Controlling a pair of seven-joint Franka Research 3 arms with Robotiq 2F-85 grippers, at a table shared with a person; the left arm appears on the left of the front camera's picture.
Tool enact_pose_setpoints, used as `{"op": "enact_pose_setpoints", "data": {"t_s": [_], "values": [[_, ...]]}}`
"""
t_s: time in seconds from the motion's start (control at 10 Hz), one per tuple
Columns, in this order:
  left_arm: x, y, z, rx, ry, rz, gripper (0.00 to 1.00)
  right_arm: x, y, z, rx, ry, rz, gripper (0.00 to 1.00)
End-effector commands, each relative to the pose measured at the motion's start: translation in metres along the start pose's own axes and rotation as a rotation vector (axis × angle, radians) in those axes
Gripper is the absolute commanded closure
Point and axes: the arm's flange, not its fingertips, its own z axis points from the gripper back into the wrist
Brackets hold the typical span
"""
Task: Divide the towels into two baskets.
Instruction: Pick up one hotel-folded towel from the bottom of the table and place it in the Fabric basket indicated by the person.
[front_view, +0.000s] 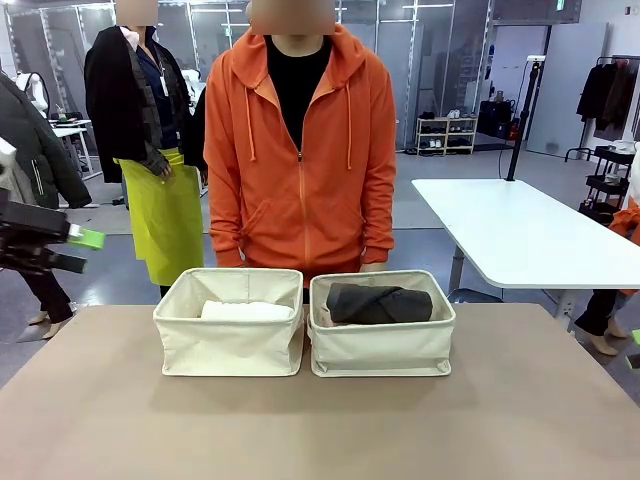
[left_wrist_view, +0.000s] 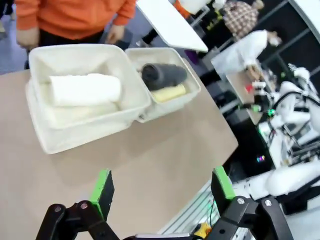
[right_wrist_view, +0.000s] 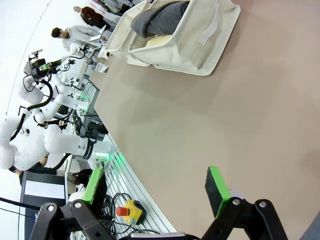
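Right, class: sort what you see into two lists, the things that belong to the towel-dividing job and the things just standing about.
Belongs to the job:
- left basket with the white towel
- right basket with the dark grey towel lying on the pale yellow towel
- left claw and right claw, both open

Just about:
- white side table
- yellow box with a red button

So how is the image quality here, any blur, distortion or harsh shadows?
Front view: even light, soft shadows under the baskets, left gripper slightly blurred. Left wrist view: wide-angle bend, soft focus on the white towel. Right wrist view: rolled sideways, sharp.
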Motion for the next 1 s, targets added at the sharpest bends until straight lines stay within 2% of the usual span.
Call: {"op": "enact_pose_setpoints", "data": {"t_s": [0.0, 0.1, 0.3, 0.4, 0.5, 0.6, 0.7, 0.9], "values": [[-0.096, -0.005, 0.016, 0.055, -0.038, 0.065, 0.01, -0.002, 0.003, 0.000, -0.007, -0.003, -0.007, 0.00], [-0.112, -0.001, 0.032, 0.080, -0.034, 0.105, 0.01, -0.002, 0.003, 0.000, -0.007, -0.003, -0.007, 0.00], [-0.142, 0.005, 0.064, 0.182, 0.053, 0.226, 0.01, -0.002, 0.003, 0.000, -0.007, -0.003, -0.007, 0.00], [-0.144, 0.000, 0.078, 0.227, 0.033, 0.191, 0.01, -0.002, 0.003, 0.000, -0.007, -0.003, -0.007, 0.00], [-0.144, 0.002, 0.085, 0.249, 0.055, 0.181, 0.01, -0.002, 0.003, 0.000, -0.007, -0.003, -0.007, 0.00], [-0.148, 0.005, 0.092, 0.324, 0.195, 0.238, 0.01, -0.002, 0.003, 0.000, -0.007, -0.003, -0.007, 0.00], [-0.143, 0.003, 0.097, 0.350, 0.170, 0.183, 0.01, -0.002, 0.003, 0.000, -0.007, -0.003, -0.007, 0.00], [-0.132, 0.005, 0.097, 0.408, 0.167, 0.166, 0.01, -0.002, 0.003, 0.000, -0.007, -0.003, -0.007, 0.00]]}}
